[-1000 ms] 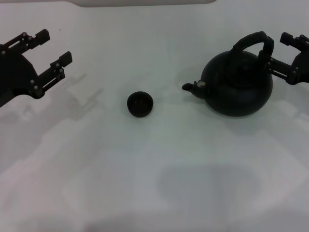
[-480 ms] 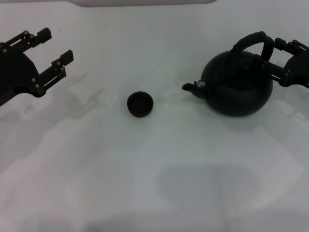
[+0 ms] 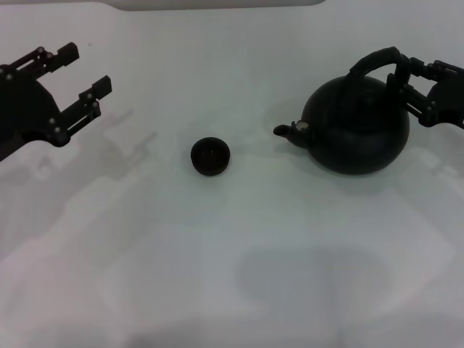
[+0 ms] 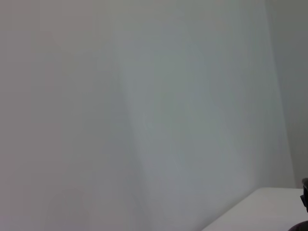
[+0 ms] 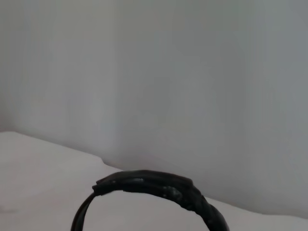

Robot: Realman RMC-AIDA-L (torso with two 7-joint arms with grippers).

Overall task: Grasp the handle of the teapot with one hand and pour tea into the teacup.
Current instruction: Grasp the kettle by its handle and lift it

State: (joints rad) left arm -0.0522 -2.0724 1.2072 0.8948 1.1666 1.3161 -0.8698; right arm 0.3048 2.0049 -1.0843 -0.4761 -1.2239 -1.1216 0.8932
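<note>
My right gripper [image 3: 404,78] is at two o'clock above the white table [image 3: 232,239], its fingers spread to either side of the right end of the handle [image 3: 378,61], the black arch over the teapot [image 3: 355,125]; I cannot tell whether the fingers touch it, and my right wrist view shows only the top of that arch [image 5: 159,187]. The teapot stands upright at about two o'clock, spout toward the teacup [image 3: 211,156], which sits well apart near the centre. My left gripper [image 3: 82,74] hangs spread and empty at ten o'clock.
</note>
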